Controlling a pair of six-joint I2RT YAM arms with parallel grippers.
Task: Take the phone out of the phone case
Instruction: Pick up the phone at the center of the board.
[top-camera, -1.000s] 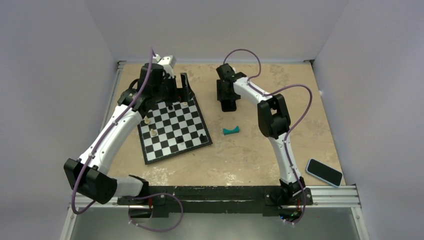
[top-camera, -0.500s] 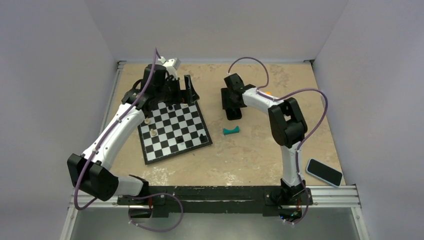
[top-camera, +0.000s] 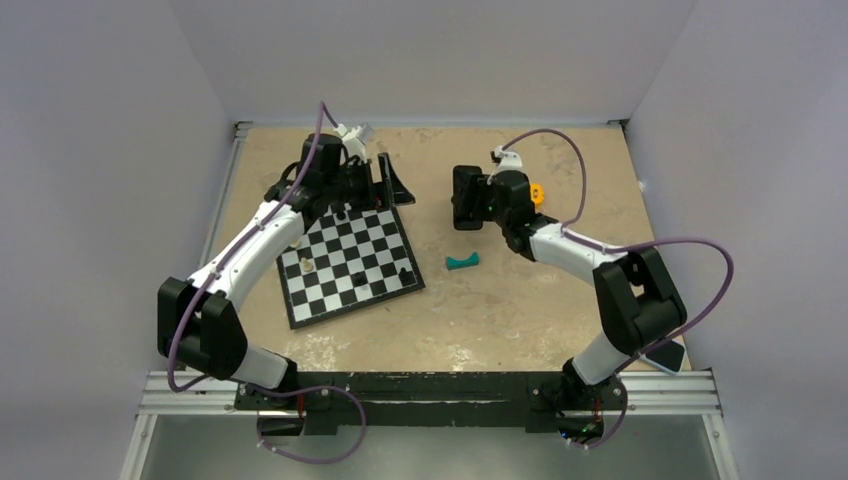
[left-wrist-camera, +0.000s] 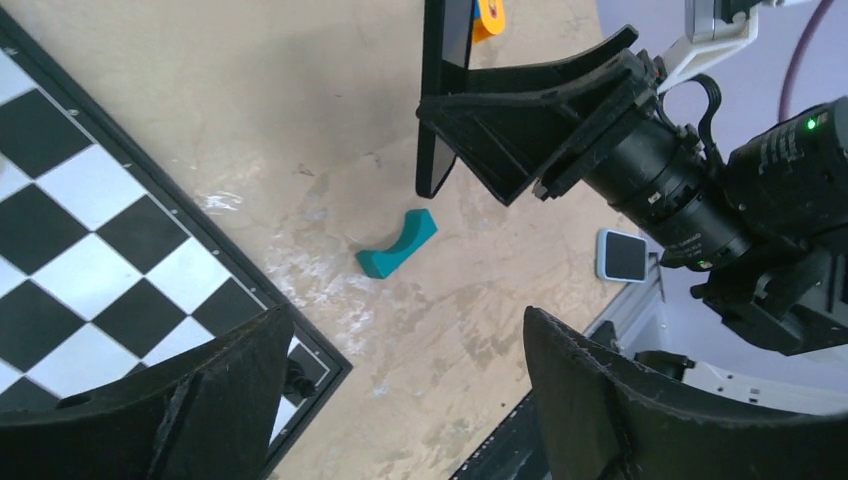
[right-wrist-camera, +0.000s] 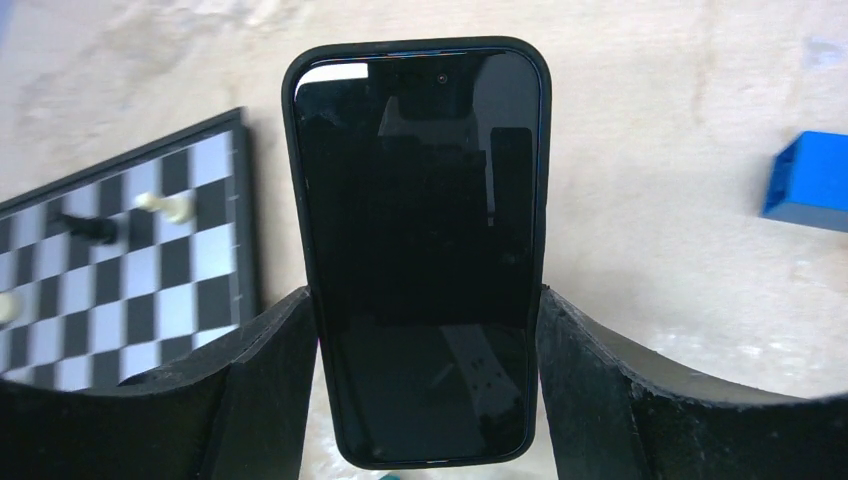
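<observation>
Beige speckled table (top-camera: 520, 300) between pale walls carries both arms. On its far side the right gripper (top-camera: 466, 198) is closed on the phone case (right-wrist-camera: 289, 160), with one finger pressing each long side. Inside this thin black case sits the phone (right-wrist-camera: 415, 200), its glossy black screen turned toward the wrist camera. Close by on the left, the left gripper (left-wrist-camera: 405, 330) hangs over the far corner of the chessboard (top-camera: 345, 255), fingers spread wide and nothing between them. A small teal piece (top-camera: 462, 262) lies on the table, nearer than the phone. A light-blue slab (left-wrist-camera: 622, 255) lies flat at the near right edge, well apart.
</observation>
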